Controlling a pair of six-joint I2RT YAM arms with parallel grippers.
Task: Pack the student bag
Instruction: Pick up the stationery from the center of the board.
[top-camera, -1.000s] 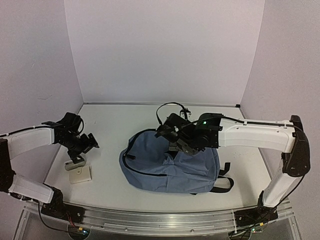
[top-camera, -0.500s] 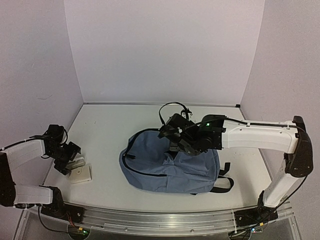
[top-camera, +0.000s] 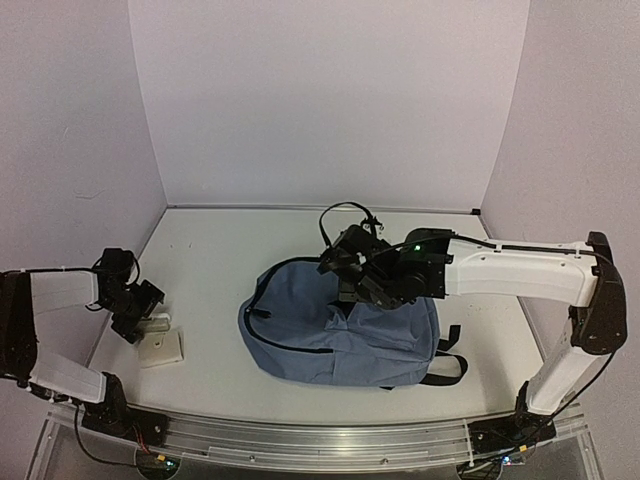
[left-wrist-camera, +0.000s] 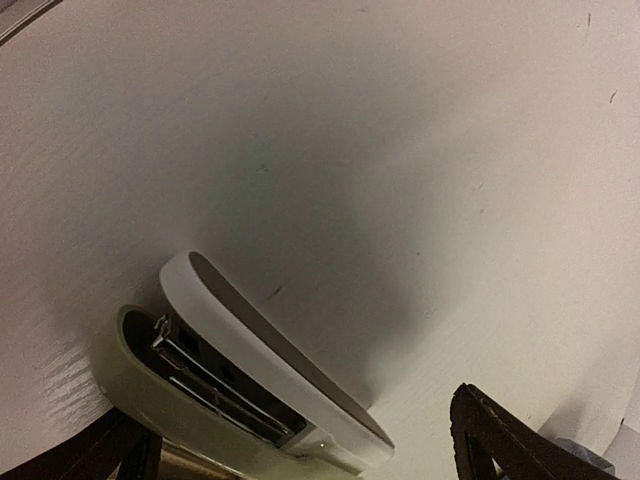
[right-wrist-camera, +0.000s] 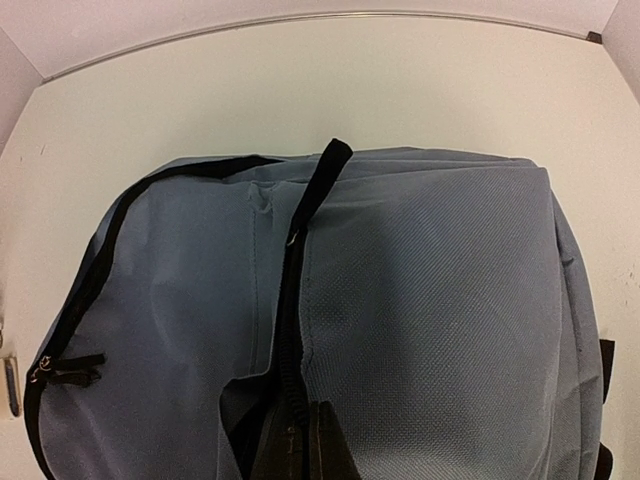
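Slate-blue student bag (top-camera: 340, 335) lies right of centre on the table (top-camera: 220, 260). My right pincer (top-camera: 348, 268) stays pressed together on its black zipper edge, lifting the mouth. My left pincer (top-camera: 140, 310) has swung back and down to the near left, spread wide, and now hangs close over the white stapler (left-wrist-camera: 260, 370), a finger either side. I judge the stapler is next to grasp and carry in.

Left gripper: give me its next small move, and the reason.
Probably lower the left gripper slightly and close on the white stapler. Its jaws stand open, and the stapler lies ungripped on the table between the fingertips. The right gripper is already shut on the student bag at its zipper edge.
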